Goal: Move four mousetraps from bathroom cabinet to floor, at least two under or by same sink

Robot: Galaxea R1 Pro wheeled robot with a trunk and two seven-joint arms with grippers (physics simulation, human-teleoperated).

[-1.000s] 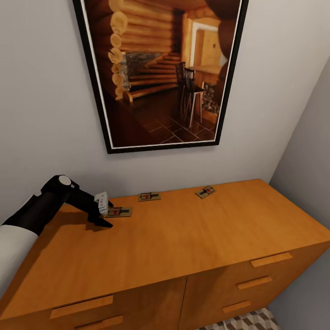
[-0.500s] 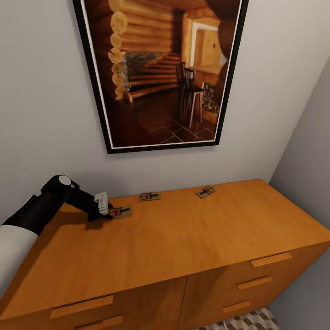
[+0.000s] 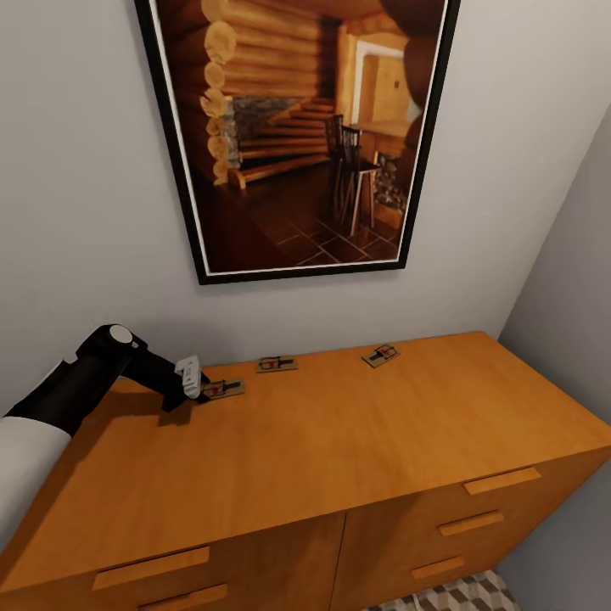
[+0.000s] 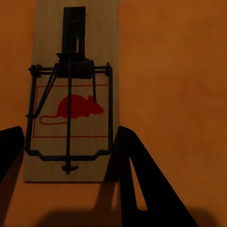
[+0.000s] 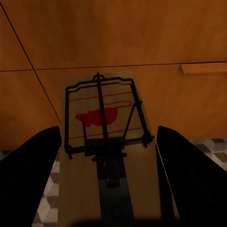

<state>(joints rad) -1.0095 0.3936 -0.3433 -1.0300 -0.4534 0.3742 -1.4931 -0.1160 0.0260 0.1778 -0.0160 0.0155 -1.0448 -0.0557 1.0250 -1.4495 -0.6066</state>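
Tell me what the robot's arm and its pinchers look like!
The left arm is white near the body, then black and tube-shaped, with a round pale cap at its bend. A small light grey block sits by the left gripper. The fingers are black, flat and pointy; the right gripper has wide black fingers too.

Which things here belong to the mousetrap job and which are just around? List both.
Job: left mousetrap, middle mousetrap and right mousetrap on the cabinet; held mousetrap between the right jaws; tiled floor.
Just around: framed picture; grey wall.
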